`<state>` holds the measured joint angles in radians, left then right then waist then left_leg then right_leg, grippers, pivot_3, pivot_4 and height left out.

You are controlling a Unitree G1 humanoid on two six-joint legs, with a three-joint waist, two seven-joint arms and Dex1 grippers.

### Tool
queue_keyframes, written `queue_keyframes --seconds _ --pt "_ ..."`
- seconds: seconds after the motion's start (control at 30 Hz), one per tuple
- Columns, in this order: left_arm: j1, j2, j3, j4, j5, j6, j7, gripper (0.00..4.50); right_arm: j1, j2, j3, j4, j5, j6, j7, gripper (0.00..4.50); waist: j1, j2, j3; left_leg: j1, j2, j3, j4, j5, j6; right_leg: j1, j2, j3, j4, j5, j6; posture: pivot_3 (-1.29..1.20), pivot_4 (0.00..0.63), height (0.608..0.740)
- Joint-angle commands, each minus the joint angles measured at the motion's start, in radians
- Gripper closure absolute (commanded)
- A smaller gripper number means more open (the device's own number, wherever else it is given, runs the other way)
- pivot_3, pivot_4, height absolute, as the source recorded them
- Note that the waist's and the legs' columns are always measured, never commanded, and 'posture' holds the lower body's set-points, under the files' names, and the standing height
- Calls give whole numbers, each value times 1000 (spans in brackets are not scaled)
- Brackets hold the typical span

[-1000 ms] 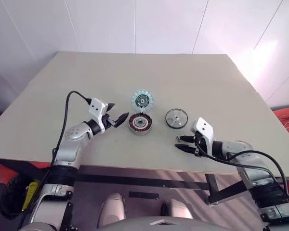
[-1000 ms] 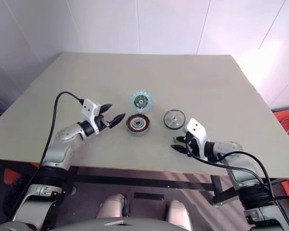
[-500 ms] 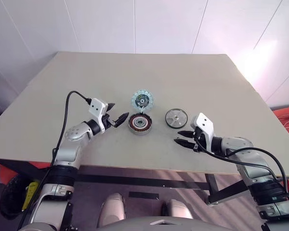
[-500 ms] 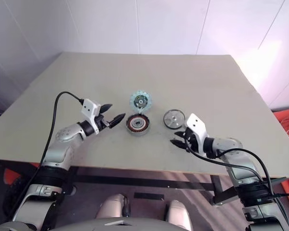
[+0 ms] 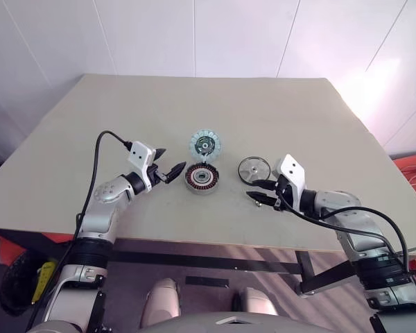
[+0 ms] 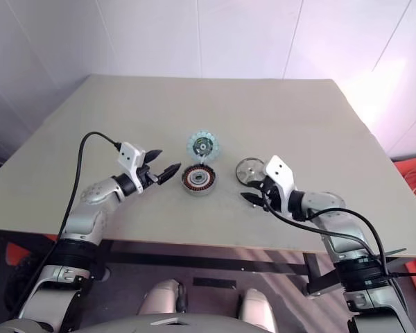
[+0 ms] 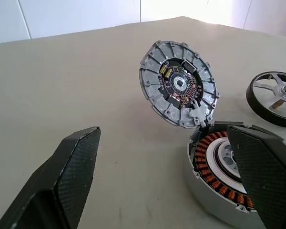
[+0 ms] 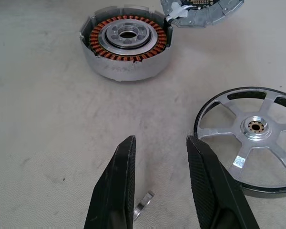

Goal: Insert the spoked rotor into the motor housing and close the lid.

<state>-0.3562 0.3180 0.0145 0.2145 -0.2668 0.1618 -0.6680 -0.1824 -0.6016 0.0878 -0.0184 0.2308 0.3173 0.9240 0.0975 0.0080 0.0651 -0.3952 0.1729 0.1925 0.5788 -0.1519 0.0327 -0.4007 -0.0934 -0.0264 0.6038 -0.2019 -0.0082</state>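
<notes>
The spoked rotor (image 5: 253, 168) lies flat on the table, to the right of the motor housing (image 5: 202, 179). The housing's copper windings (image 8: 127, 45) face up. The lid (image 5: 205, 145) stands tilted open at the housing's far edge, its segmented face (image 7: 179, 88) towards me. My left gripper (image 5: 170, 159) hovers open just left of the housing, holding nothing. My right gripper (image 5: 252, 190) is open with a moderate gap and empty, just in front of the rotor's near edge (image 8: 250, 138).
A tiny loose ring (image 8: 143, 205) lies on the table beneath my right fingers. The beige table (image 5: 298, 111) stretches wide behind the parts. Its front edge runs close under both arms. White walls stand behind.
My right gripper has lifted and moved left and forward, from a little in front of the rotor to its near rim. The left arm and the parts have stayed put.
</notes>
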Motion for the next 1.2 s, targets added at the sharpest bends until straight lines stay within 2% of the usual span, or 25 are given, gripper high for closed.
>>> queue_keyframes --seconds 0.03,0.2,0.87,1.1,1.2 --pt "-24 10 22 -20 -7 -15 1 0 17 -16 -18 -42 16 0 13 2635 0 0 0 0 0 0 0 0 0 0 0 0 0 0 0 0 0 740" --pt "-24 12 23 -19 -7 -16 2 0 39 -26 -20 -29 6 -11 15 2635 -1 0 0 0 0 0 0 0 0 0 0 0 0 0 0 0 0 740" --pt "-22 12 23 -25 -4 -19 5 0 -28 -27 -24 129 -50 -110 -7 2635 -2 0 0 0 0 0 0 0 0 0 0 0 0 0 0 0 0 740" --pt "-20 11 22 -25 -3 -20 6 0 -17 -26 -44 86 -8 -75 7 2635 -2 0 0 0 0 0 0 0 0 0 0 0 0 0 0 0 0 740" --pt "-21 11 22 -24 -3 -19 7 0 15 -38 -53 3 50 -14 45 2635 -1 0 0 0 0 0 0 0 0 0 0 0 0 0 0 0 0 740"
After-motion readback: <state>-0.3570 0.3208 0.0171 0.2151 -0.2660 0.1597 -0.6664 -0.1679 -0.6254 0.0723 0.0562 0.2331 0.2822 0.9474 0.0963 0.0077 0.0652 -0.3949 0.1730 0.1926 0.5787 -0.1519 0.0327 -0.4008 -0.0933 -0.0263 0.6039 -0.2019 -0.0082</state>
